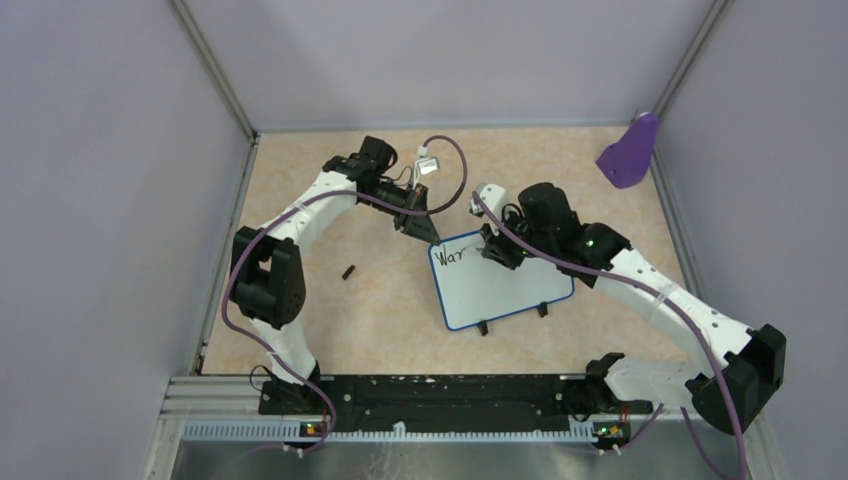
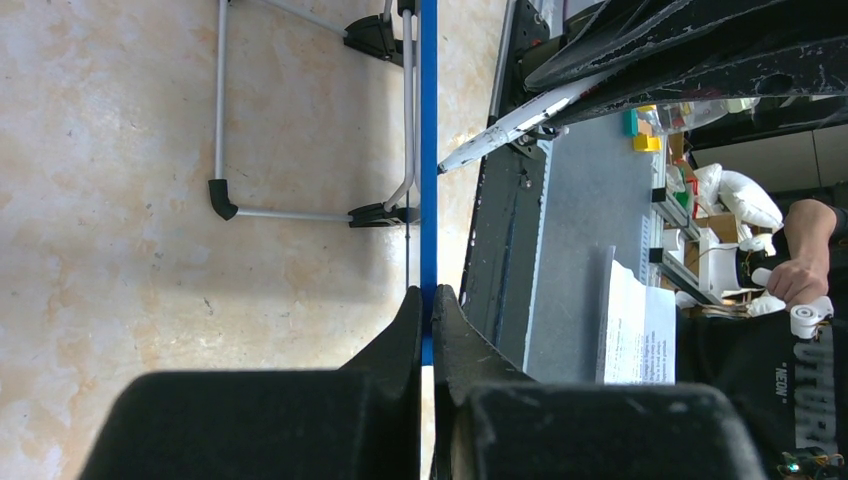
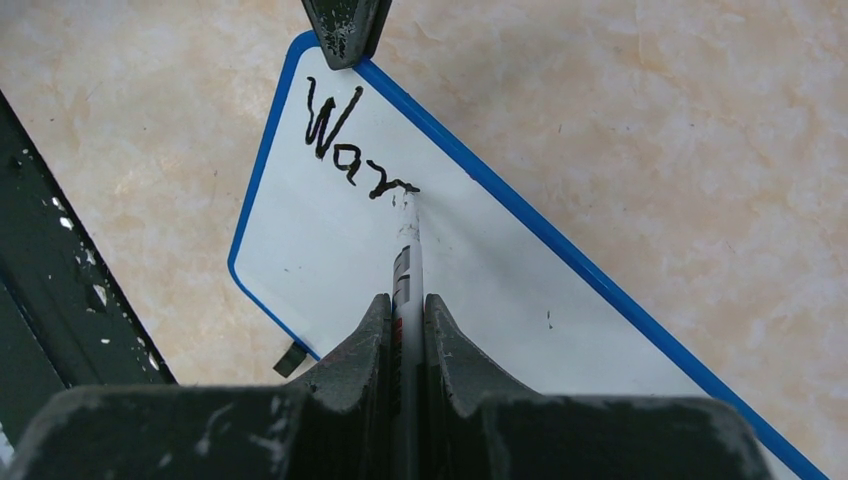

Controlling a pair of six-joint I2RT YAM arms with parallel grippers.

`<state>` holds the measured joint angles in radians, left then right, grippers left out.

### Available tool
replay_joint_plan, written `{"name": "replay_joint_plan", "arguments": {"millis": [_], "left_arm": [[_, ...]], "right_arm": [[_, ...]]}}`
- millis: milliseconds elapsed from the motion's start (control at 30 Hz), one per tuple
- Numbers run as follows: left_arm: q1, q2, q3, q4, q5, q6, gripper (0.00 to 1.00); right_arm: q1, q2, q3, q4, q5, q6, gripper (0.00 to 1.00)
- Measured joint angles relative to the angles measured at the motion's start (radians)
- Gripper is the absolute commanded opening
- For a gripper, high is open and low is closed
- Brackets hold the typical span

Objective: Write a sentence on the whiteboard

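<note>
Whiteboard [image 3: 330, 250] in left pincer [image 2: 428, 295]; marker [image 3: 408, 255], right pincer [image 3: 405, 305]

White shells, black joints on left arm [image 1: 310, 205] and right arm [image 1: 690, 315]; purple cables [image 1: 465, 165] run back from black, pale-flecked fingers [image 3: 350, 360] (green light [image 1: 590, 240] just behind the right wrist).

Blue-rimmed white whiteboard [image 1: 505, 290], black lettering [image 3: 338, 135]

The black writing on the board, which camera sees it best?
The right wrist view: the writing is close up and big, reading roughly "War", with the marker tip touching its last stroke. The top view shows it tiny in the whiteboard's corner. The left wrist view shows only the board's blue edge, no letters.
</note>
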<state>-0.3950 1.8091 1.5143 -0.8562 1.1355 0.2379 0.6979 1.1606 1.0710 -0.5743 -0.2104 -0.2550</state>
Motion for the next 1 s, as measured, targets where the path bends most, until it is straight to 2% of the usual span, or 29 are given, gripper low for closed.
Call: {"name": "replay_joint_plan", "arguments": {"millis": [1000], "left_arm": [[0.000,0.000,0.000,0.003,-0.006,0.000,0.00]], "right_arm": [[0.000,-0.011,-0.033,-0.014,-0.003,0.004,0.00]]}}
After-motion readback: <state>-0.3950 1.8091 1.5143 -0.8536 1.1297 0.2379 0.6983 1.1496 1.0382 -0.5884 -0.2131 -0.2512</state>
